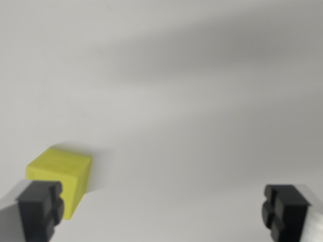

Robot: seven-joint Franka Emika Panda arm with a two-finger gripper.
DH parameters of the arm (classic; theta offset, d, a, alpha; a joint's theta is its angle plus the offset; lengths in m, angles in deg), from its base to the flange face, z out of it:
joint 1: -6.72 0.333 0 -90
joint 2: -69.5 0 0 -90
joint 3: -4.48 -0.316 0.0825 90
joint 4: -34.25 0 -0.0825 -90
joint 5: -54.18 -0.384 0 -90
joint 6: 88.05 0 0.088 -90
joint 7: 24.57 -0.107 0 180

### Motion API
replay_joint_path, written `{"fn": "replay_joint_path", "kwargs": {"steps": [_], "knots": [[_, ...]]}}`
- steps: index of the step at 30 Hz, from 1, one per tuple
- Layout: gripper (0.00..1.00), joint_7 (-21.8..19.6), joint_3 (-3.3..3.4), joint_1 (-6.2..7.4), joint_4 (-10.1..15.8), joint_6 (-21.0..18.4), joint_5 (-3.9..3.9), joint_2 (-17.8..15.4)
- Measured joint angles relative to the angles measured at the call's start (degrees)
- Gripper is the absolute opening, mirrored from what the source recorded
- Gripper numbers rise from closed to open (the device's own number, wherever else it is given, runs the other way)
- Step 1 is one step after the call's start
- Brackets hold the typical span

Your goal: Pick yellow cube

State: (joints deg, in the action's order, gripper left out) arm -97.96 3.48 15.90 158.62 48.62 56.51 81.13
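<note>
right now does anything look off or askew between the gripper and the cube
Yes: the small yellow cube sits far to the wrist view's left, partly behind the left black finger pad, not centred in the open gripper. It also sits rotated. The plain white surface shows nothing else odd.

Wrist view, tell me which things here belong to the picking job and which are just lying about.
Part of the job:
- yellow cube, at the wrist view's lower left
- pincer, open, its left pad in front of the cube

Just lying about:
- nothing else, only the bare white surface
</note>
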Motion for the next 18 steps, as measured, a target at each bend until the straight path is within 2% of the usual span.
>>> {"fn": "replay_joint_path", "kwargs": {"steps": [18], "knots": [[1.0,-8.69,0.01,4.82,2.49,5.85,-0.2,3.71]]}}
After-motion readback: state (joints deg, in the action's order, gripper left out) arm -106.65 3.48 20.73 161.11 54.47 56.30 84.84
